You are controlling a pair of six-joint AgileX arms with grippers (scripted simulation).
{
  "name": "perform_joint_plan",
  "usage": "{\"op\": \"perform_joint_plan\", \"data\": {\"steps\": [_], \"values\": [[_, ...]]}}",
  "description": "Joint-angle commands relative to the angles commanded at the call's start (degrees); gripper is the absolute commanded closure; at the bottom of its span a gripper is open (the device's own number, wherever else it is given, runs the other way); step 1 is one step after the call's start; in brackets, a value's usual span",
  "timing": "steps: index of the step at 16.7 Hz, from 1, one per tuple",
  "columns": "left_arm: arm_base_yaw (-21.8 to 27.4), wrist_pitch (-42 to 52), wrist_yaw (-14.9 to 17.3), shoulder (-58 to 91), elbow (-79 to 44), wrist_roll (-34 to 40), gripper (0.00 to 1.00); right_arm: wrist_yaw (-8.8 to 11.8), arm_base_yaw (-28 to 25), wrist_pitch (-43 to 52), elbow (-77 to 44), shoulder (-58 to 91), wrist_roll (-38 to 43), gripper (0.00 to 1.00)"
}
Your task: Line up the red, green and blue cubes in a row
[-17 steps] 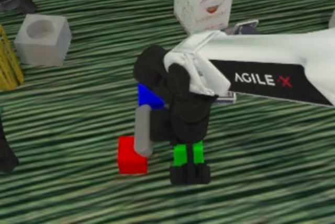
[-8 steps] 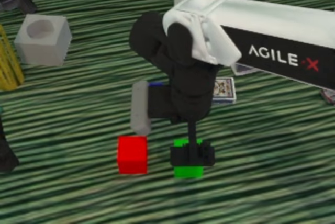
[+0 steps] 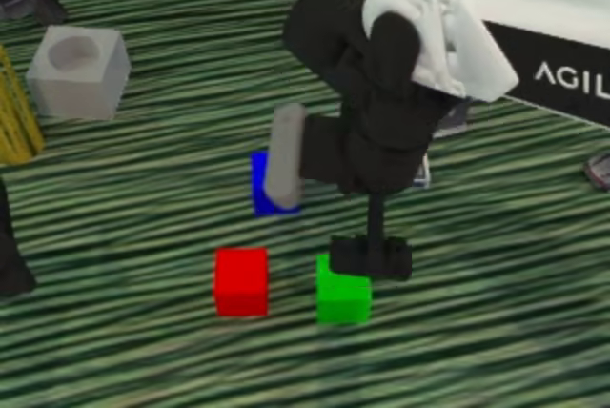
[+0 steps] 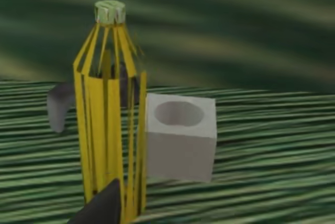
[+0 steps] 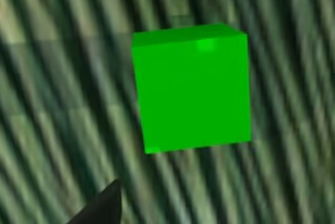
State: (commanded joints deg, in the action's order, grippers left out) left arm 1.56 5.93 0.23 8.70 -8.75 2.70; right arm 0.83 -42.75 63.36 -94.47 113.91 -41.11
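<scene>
Desk of green stripes fills the top view. Right arm reaches in from the upper right, its gripper hanging just above the green cube's upper edge, jaws apart and empty. Left arm sits parked at the left edge. Grey block with a round hole stands at upper left. Red cube lies lower centre, the green one near its right; blue cube sits above the red, partly hidden.
</scene>
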Motion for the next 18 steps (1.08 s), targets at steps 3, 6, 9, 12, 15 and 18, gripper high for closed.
{"op": "perform_joint_plan", "data": {"steps": [3,6,9,12,15,18], "values": [[3.08,7.52,-0.02,12.35,-12.21,3.33,0.0,0.9,4.72,-6.91,8.29,-11.04,3.57,0.0],[6.86,17.16,-0.08,30.03,-28.26,7.45,0.0,1.77,10.82,-15.44,19.78,-26.25,8.63,0.0],[11.07,28.05,-0.07,50.94,-45.88,11.96,0.0,2.38,17.63,-24.79,33.8,-44.06,14.72,0.0],[15.38,39.22,0.05,71.95,-62.96,16.51,0.0,2.54,24.55,-34.39,49.19,-62.65,21.33,0.0],[19.46,49.52,0.22,90.11,-78.23,20.77,0.0,2.16,30.46,-42.97,63.47,-78.98,27.36,0.0],[23.06,58.23,0.32,105.21,-92.01,24.5,0.0,1.37,35.3,-50.6,75.81,-92.5,32.62,0.0]]}}
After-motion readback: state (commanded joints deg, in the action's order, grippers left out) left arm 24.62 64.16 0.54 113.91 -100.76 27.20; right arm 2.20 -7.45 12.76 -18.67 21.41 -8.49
